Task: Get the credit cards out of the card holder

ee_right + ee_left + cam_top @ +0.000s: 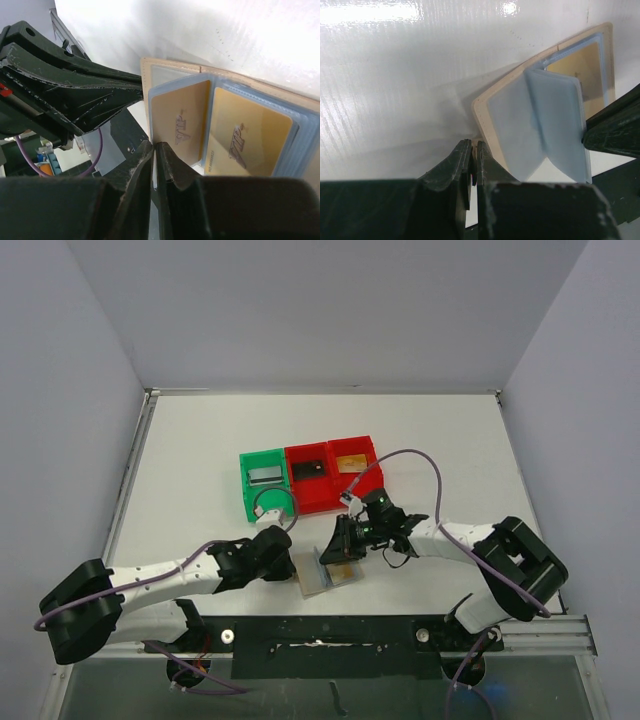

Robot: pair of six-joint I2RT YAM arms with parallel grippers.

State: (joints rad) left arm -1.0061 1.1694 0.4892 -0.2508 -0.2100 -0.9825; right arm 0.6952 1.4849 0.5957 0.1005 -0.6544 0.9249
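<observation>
The card holder (318, 580) lies open near the table's front edge, tan outside with light-blue pockets (517, 130). My left gripper (474, 146) is shut on the tan outer edge of its left flap; from above the left gripper (290, 562) sits just left of the wallet. My right gripper (155, 146) is shut on the free edge of an upright pocket leaf that holds a gold credit card (180, 125). A second gold card (247, 132) sits in the pocket beside it. Whether the card itself is pinched is hidden. From above, the right gripper (336, 554) reaches over the wallet.
Behind the wallet stand a green bin (247, 502) holding a silver-grey card (265, 476), a red bin (313, 502) holding a black card (309, 468) and another red bin (368, 446) holding a gold card (348, 464). A black rail (330, 635) runs along the near edge.
</observation>
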